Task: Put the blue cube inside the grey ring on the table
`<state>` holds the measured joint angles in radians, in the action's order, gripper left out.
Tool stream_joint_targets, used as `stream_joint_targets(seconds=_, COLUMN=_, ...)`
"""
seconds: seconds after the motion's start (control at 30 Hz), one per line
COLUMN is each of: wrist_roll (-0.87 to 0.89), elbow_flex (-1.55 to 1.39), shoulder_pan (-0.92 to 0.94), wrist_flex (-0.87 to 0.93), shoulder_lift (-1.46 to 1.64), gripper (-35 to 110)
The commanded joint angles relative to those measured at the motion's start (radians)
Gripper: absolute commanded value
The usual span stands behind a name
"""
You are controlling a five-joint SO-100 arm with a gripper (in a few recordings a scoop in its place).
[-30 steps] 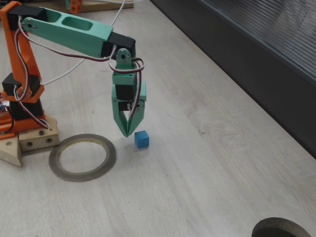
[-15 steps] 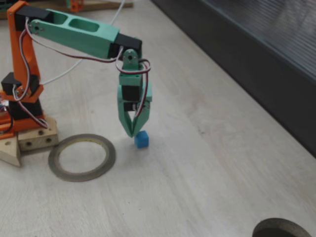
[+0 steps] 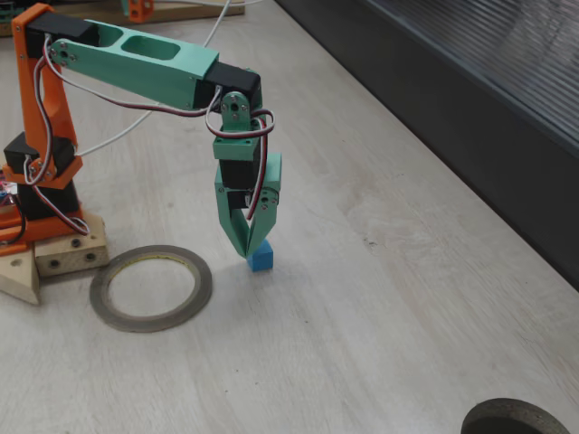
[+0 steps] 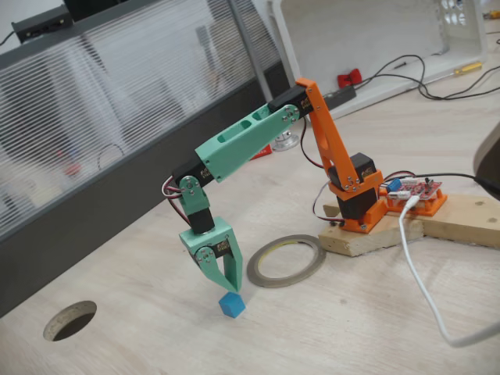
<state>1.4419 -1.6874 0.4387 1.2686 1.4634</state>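
The blue cube [image 3: 261, 259] [image 4: 232, 305] rests on the pale wood table [image 3: 380, 298] [image 4: 336, 328]. My green gripper [image 3: 251, 247] [image 4: 228, 289] points straight down right above it, its tips at the cube's top edge on the side nearer the ring. The jaws are shut, with nothing held between them. The grey ring [image 3: 150, 287] [image 4: 286, 261] lies flat and empty a short way off, between the cube and the arm's orange base [image 3: 41, 190] [image 4: 351, 195].
The base stands on a wooden block [image 3: 54, 258] [image 4: 391, 230]. A dark ribbed wall panel [image 3: 470, 108] [image 4: 94, 156] runs along the table's far side. There is a dark round opening [image 3: 516, 419] [image 4: 70, 320] in the table, and a white cable [image 4: 422, 297] trails past the base.
The gripper has shifted toward the cube until its tips reach it. Its jaws, shut a second ago, are still shut. Cube and ring have not moved.
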Motion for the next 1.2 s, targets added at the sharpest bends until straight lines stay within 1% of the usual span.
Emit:
stream_joint_targets(seconds=0.0, wrist_roll=0.015, elbow_flex=0.023, shoulder_pan=0.032, wrist_flex=-0.002, shoulder_lift=0.023, gripper=2)
stream_joint_targets(seconds=0.8, wrist_roll=0.015, elbow_flex=0.026, shoulder_pan=0.017, wrist_flex=-0.002, shoulder_lift=0.026, gripper=2)
stream_joint_targets(seconds=1.0, wrist_roll=0.015, elbow_flex=0.025, shoulder_pan=-0.048, wrist_flex=-0.002, shoulder_lift=0.026, gripper=2)
stream_joint_targets(seconds=1.17, wrist_roll=0.015, elbow_flex=0.025, shoulder_pan=-0.054, wrist_flex=-0.011, shoulder_lift=0.026, gripper=2)
